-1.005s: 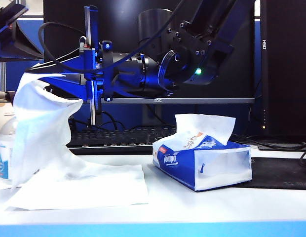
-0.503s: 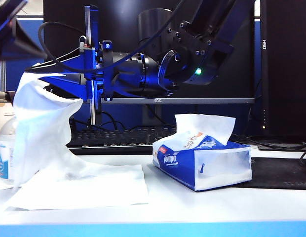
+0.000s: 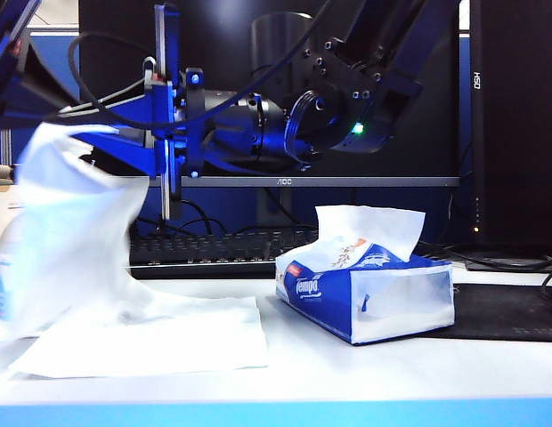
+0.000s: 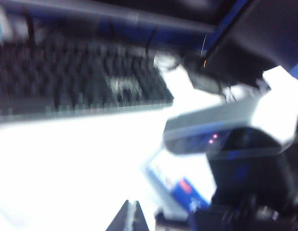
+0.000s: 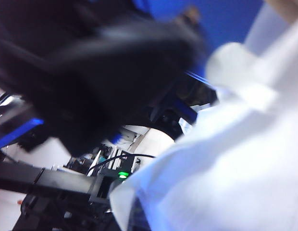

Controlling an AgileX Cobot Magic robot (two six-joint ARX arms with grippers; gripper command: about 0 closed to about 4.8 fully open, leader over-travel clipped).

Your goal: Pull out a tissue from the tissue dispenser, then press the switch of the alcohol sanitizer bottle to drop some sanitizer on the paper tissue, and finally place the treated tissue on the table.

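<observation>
The white tissue (image 3: 67, 231) hangs limp from my right gripper (image 3: 77, 132), which reaches across to the left and is shut on its top edge; its lower end trails onto the table (image 3: 392, 374). In the right wrist view the tissue (image 5: 226, 159) fills the space in front of that gripper (image 5: 134, 214). My left gripper (image 3: 36, 96) hovers at the top left, above the tissue; the blurred left wrist view shows its fingers (image 4: 131, 217) pressed together. The blue Tempo tissue dispenser (image 3: 365, 294) lies right of centre. The alcohol sanitizer bottle and its switch are hidden behind the tissue.
A larger flat white sheet (image 3: 169, 338) lies on the table under the hanging tissue. A black keyboard (image 3: 214, 249) and monitors stand behind. A black mat (image 3: 507, 311) lies at the right. The blue front edge (image 3: 276, 414) runs along the bottom.
The hanging tissue has swung leftward and now blurs over the bottle. My left gripper has turned at the wrist at the top left. The right gripper holds almost the same place.
</observation>
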